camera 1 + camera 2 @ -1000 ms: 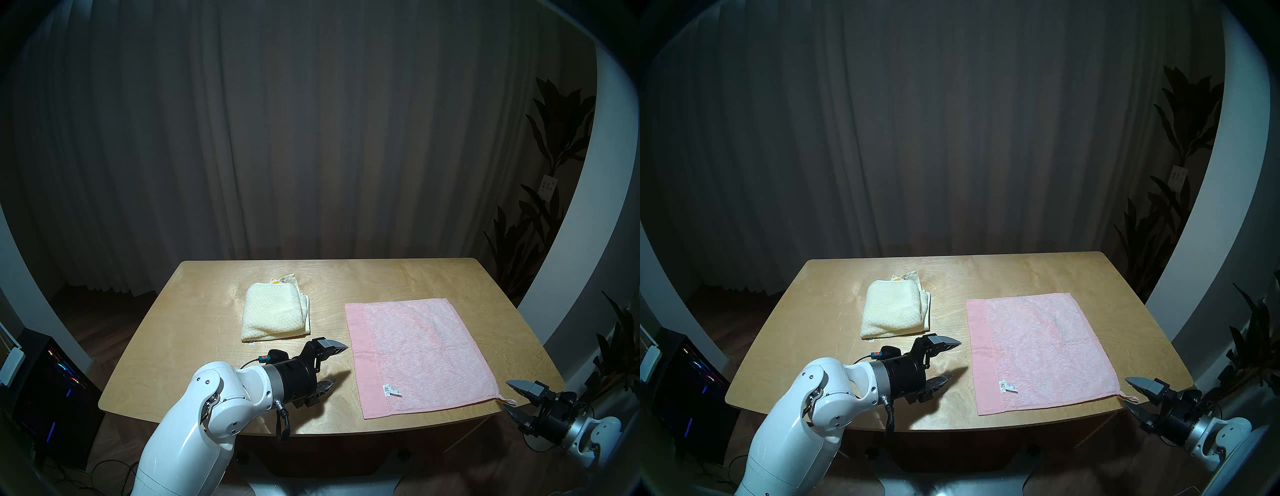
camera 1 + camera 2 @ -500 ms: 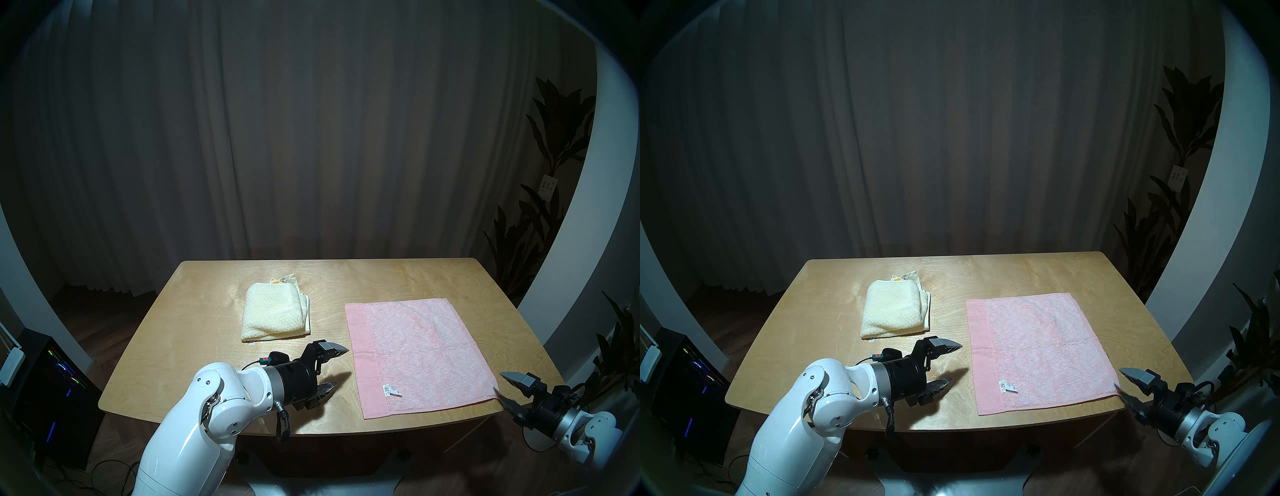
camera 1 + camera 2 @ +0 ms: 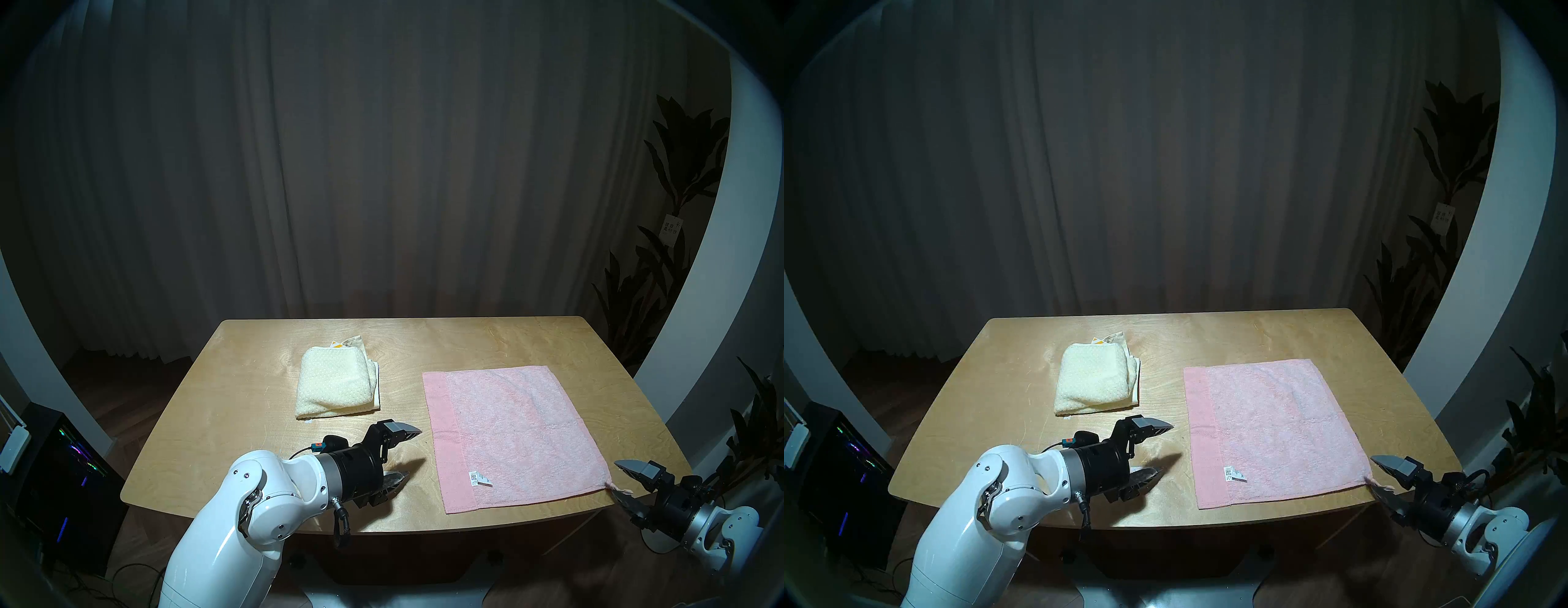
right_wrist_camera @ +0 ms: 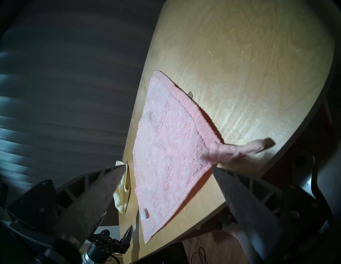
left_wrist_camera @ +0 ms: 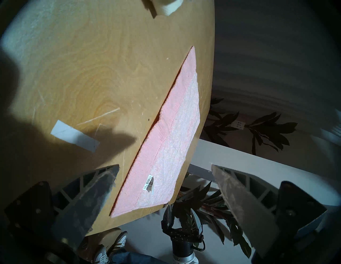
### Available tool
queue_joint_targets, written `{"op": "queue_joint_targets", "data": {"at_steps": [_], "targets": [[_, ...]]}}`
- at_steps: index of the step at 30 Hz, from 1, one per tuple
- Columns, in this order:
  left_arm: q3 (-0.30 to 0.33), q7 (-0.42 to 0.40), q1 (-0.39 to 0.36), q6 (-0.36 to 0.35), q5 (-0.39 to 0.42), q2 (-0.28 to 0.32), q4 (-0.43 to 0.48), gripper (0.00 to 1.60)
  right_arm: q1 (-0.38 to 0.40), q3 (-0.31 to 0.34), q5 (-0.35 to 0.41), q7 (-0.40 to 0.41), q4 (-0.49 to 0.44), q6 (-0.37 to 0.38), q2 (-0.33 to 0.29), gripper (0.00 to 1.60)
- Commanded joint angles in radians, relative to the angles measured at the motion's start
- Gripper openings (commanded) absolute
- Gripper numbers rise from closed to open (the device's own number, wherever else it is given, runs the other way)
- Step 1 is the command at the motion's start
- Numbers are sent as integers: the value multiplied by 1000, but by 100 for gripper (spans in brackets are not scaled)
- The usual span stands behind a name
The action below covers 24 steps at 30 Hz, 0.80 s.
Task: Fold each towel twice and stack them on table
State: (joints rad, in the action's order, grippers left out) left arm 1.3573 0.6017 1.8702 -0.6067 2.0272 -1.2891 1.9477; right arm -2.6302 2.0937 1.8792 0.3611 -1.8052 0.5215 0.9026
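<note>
Dark curtains hang behind the plywood desk. On it the pink towel lies flat at right, the folded cream towel left-centre. Both the left gripper and right gripper have fingers spread, empty, the right at the towel's corner loop.

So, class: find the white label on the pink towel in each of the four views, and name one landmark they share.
Head stereo left: white label, lower centre-right, near the pink towel's near edge.
Head stereo right, lower centre.
Left wrist, lower centre, between the end effector's fingers.
Right wrist, lower centre-left, only partly visible.
Shared landmark: the folded cream towel.
</note>
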Motion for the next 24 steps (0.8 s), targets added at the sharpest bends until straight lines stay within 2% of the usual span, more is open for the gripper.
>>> {"op": "queue_joint_targets", "data": {"at_steps": [1, 2, 4, 10, 16, 24], "targets": [[4, -25, -2, -10, -8, 1, 20, 160, -24, -2, -20, -11, -29, -28, 29, 160], [-1, -38, -13, -5, -45, -1, 17, 160, -11, -8, -16, -19, -34, -42, 38, 160], [-1, -24, -40, 30, -54, -28, -8, 160, 10, -12, -15, -25, -50, -62, 45, 160], [-15, -17, -90, 35, -60, -52, -26, 160, 50, -34, -2, -57, -62, -67, 34, 160], [-33, 13, -70, 39, -69, -39, -23, 160, 84, -72, 3, -115, -46, -80, 27, 160], [-27, 21, -28, 62, -74, -37, 4, 160, 107, -102, -5, -141, -30, -98, 29, 160]]}}
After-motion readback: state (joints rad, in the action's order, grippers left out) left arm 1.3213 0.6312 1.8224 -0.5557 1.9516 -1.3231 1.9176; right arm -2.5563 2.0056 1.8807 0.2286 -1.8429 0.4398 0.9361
